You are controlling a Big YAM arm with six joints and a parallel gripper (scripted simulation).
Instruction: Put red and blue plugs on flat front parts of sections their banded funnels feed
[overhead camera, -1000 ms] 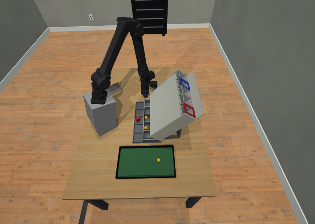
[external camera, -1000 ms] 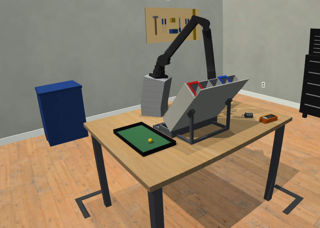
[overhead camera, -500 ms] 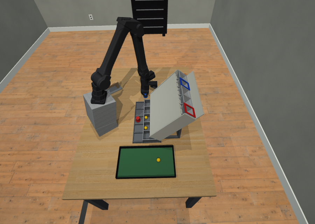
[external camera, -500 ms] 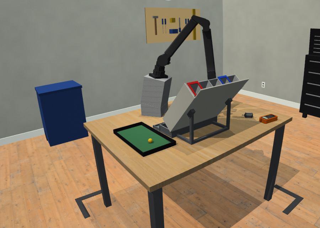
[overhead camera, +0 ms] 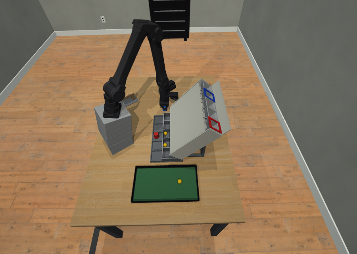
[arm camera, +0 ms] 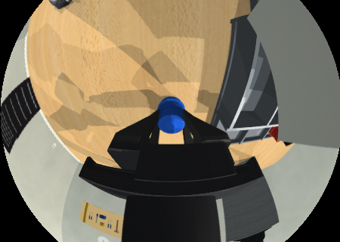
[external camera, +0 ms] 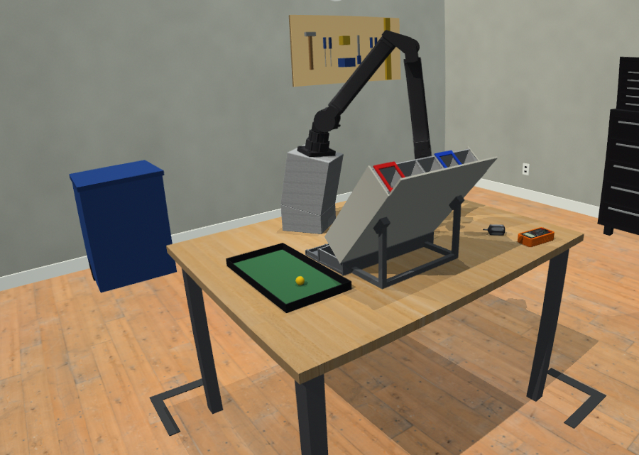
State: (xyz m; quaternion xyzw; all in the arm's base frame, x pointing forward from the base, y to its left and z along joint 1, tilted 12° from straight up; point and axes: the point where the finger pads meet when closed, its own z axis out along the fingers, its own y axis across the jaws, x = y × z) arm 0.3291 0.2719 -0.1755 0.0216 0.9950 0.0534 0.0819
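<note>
here, on the wooden bench (overhead camera: 115, 188), the red plug (overhead camera: 156, 134) stands on a flat front section of the grey sectioned tray (overhead camera: 157, 156), with two yellow marbles (overhead camera: 165, 132) in the pockets just right of it. above the tray's far end, the pincer (overhead camera: 164, 107) is clamped on the blue plug (arm camera: 171, 115). nearer, a green tray (overhead camera: 150, 185) holds one marble (overhead camera: 179, 181). to the right, the tilted cover (overhead camera: 187, 124) carries the red-banded funnel (overhead camera: 214, 125) and the blue-banded funnel (overhead camera: 209, 94).

A blue plug (arm camera: 171, 115), a red plug (overhead camera: 156, 134), yellow marbles (overhead camera: 165, 133), a black-rimmed green tray (overhead camera: 135, 185).
</note>
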